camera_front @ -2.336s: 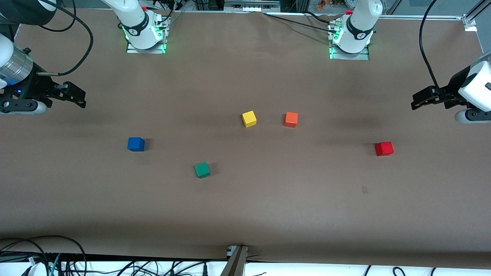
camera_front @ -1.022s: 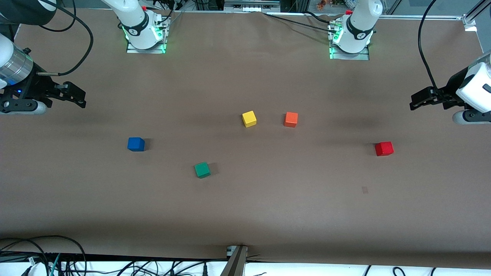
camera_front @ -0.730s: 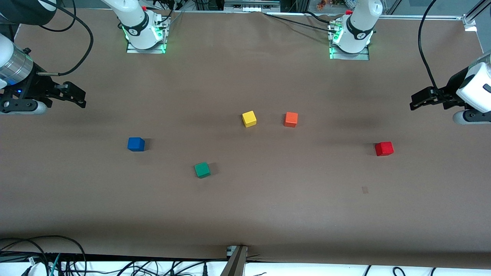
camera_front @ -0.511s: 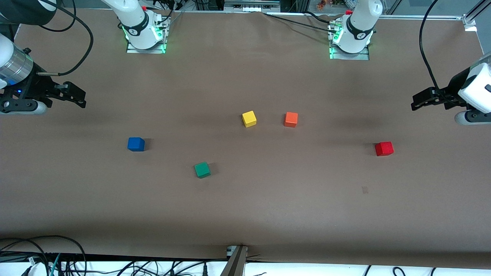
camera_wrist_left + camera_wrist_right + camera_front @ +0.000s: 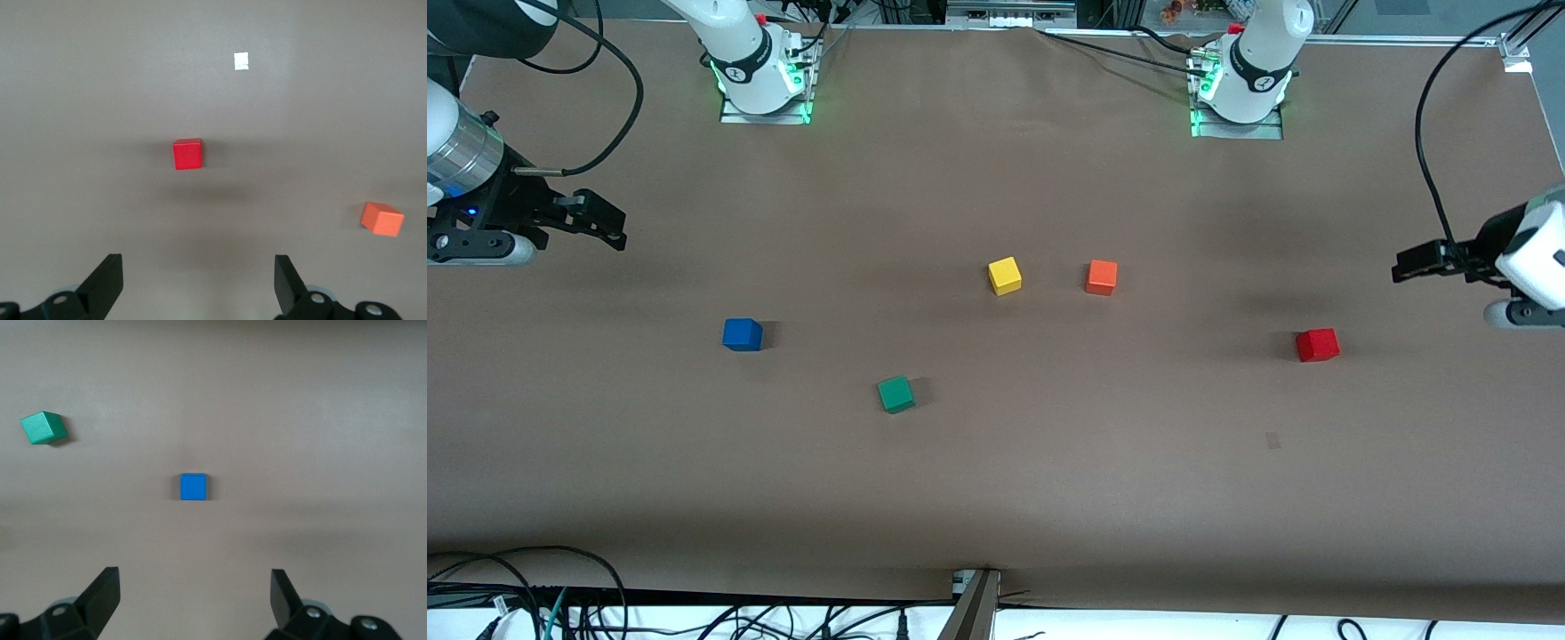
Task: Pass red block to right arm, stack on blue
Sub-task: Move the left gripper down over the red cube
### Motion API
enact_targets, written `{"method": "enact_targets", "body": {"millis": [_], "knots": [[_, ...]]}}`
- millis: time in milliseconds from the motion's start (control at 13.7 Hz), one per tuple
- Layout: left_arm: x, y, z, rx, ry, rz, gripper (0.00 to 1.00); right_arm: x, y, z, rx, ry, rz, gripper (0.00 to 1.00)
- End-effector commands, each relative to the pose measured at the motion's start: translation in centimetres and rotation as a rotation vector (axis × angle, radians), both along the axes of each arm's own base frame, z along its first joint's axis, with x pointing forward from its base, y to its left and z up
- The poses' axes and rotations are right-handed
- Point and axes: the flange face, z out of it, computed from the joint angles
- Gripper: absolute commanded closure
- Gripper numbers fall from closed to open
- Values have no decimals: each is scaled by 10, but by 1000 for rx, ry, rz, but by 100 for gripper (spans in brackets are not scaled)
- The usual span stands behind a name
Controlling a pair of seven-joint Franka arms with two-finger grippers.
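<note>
Brown paper covers the worktop (image 5: 996,498), with the two arm bases standing along its top edge. At the left arm's end, the left tool (image 5: 1405,267) hangs above the surface beside that end's edge, fingers (image 5: 107,283) spread wide with nothing between them; it is not over any cube. At the right arm's end, the right tool (image 5: 609,227) hangs near that end's edge, jaws also spread wide and empty.

Five cubes rest on the worktop, one of each colour, all well apart. The red block (image 5: 1317,344) sits toward the left arm's end, near the left tool. The blue cube (image 5: 742,334) sits toward the right arm's end. A yellow cube (image 5: 1005,276) and an orange cube (image 5: 1101,277) lie near the middle, and a green cube (image 5: 895,394) lies nearer the front camera than those two.
</note>
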Motion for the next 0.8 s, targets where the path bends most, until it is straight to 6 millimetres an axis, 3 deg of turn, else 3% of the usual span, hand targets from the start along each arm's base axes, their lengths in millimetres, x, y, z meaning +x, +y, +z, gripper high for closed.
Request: {"method": "enact_targets", "body": {"millis": [0,219,365,730], "knots": [[10,7,-23,-5,-7,-12,0,2,1,5,1,-1,8,0],[16,11,-62,-4,-1,-2,0,2,1,5,1,-1,8,0],[13,25,-93,-5,-6,18,0,2,1,5,1,-1,8,0],[1,27,-161,1,-48,25,0,2,1,5,2,-1,8,0]]}}
